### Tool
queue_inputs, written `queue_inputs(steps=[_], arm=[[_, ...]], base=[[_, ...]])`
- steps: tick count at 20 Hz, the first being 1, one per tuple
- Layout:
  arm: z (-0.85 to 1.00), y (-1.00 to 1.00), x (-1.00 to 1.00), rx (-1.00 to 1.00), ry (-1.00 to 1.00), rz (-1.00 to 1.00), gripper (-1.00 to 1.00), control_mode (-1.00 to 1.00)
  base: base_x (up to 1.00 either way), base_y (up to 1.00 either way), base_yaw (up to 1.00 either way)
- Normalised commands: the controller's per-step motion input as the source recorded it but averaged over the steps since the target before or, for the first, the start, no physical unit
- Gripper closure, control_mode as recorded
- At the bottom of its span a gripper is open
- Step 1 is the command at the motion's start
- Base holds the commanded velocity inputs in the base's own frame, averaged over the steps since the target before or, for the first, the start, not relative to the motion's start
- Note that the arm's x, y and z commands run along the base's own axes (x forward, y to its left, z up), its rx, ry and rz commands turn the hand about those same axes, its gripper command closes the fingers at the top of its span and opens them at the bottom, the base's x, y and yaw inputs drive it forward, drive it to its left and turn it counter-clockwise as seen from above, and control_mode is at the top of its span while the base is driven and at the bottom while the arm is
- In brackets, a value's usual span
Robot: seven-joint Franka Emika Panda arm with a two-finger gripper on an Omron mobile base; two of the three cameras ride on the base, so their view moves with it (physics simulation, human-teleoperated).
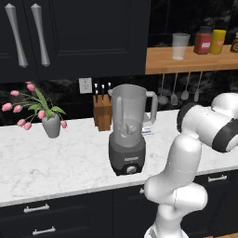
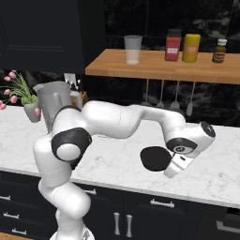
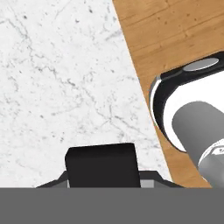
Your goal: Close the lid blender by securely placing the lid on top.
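Blender (image 1: 127,132), jar open-topped, upright on the marble counter (image 1: 56,162) before the knife block (image 1: 102,111), tulip vase (image 1: 51,124) to its left; black lid (image 2: 156,159) clamped edgewise in gripper (image 2: 168,164), held above the counter well right of the blender.

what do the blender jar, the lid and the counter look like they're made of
Blender jar: looks like translucent grey plastic or glass, since the blade shows through it; the base is matte dark grey, probably plastic.
Lid: flat black disc with a dull finish, likely plastic or rubber; the look leaves that open.
Counter: white with grey veins, like polished marble.
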Motion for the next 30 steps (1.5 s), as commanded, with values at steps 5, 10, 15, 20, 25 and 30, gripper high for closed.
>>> queue_inputs(steps=[5, 10, 15, 20, 25, 30], arm=[[0.61, 0.68, -0.55, 0.07, -0.11, -0.14, 1.00, -1.00], [0.79, 0.75, -0.40, 0.05, -0.14, -0.14, 1.00, -1.00], [0.94, 0.72, -0.33, 0.03, -0.13, -0.14, 1.00, -1.00], [1.00, 0.60, -0.26, 0.03, -0.07, -0.10, 1.00, -1.00], [0.96, 0.51, -0.11, 0.02, -0.03, -0.05, 1.00, -1.00], [0.77, 0.60, 0.00, 0.00, 0.00, -0.02, 1.00, -1.00]], base=[[0.00, 0.00, 0.00], [0.00, 0.00, 0.00], [0.00, 0.00, 0.00], [0.00, 0.00, 0.00], [0.00, 0.00, 0.00], [0.00, 0.00, 0.00]])
